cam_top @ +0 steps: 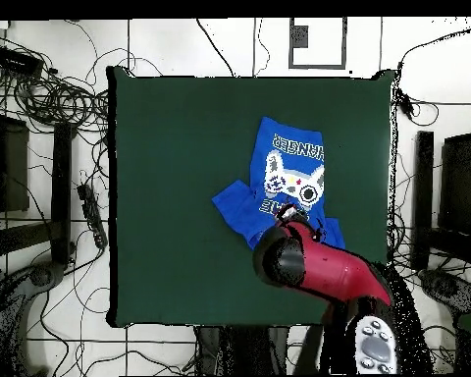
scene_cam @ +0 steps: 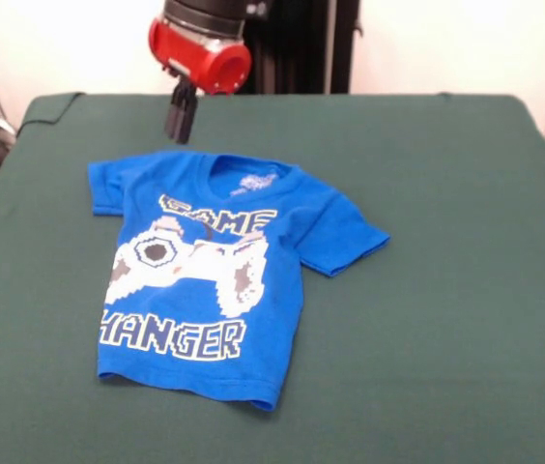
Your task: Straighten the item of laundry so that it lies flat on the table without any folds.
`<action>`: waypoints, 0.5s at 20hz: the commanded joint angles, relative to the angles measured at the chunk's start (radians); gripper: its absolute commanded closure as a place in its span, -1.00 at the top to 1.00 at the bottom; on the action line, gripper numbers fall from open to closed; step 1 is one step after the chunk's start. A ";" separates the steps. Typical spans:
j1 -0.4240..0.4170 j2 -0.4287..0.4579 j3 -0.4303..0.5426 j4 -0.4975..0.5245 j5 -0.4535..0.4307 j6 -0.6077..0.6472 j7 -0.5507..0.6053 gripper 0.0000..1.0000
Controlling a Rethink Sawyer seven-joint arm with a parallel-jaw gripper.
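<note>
The bright blue T-shirt (scene_cam: pixel 210 275) lies print side up on the dark green table (scene_cam: pixel 446 290), collar toward the robot, with "GAME CHANGER" lettering and a controller print. Its left side is folded under so the print is cut off, and small creases run through the middle. The right sleeve sticks out flat. My gripper (scene_cam: pixel 180 124) hangs from the red wrist well above the table over the collar end, apart from the shirt, holding nothing; its dark fingers look close together. In the overhead view the shirt (cam_top: pixel 290 177) shows and the red arm (cam_top: pixel 323 265) covers the collar end.
The green cloth extends far to the right and front of the shirt. Cables and dark stands (cam_top: pixel 53 98) lie on the floor around the table in the overhead view. The robot's black pedestal (scene_cam: pixel 301 43) stands behind the table's far edge.
</note>
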 commanded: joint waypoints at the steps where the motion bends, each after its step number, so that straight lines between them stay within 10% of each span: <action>1: 0.178 0.265 -0.240 -0.179 0.112 -0.169 0.182 -1.00; 10: 0.276 0.445 -0.402 -0.224 0.334 -0.271 0.177 -1.00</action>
